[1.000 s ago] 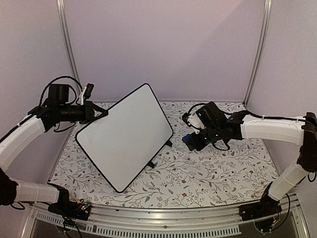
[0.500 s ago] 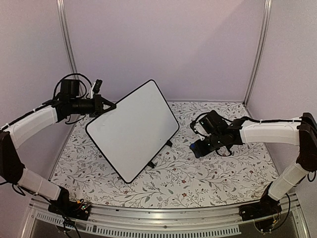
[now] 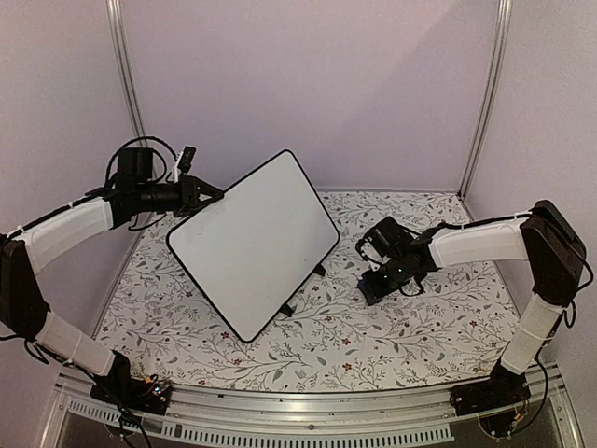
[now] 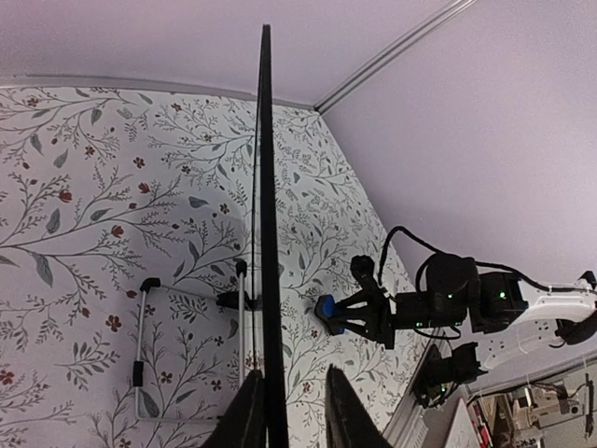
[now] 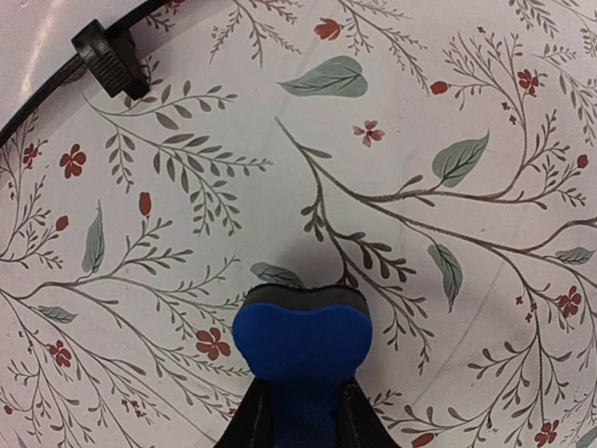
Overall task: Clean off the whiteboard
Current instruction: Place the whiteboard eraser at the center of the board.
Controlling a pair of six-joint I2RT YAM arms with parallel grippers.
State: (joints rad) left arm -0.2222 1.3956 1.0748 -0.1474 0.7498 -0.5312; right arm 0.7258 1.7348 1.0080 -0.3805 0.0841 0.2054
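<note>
Two hazards stand out. First, the left jaws stand parted around the upper rim of the whiteboard [image 3: 252,243]: one finger [image 4: 247,415] seems to lie against the rim and the other stands clear, so nothing clamps it. The board leans on the bench [image 3: 373,345], well apart from the right jaws. I judge that a push on its face could tip it or make it skid. Second, the right jaws are closed on a blue eraser [image 5: 300,345] that points down at the bench, not at the board. Such a narrow hold may let the eraser twist.

Only the left wrist view shows the gap at the rim and the wire stand [image 4: 140,373]. Only the top view shows the board's face, with no writing I can make out. Both wrist views show the eraser seated between the fingers.
</note>
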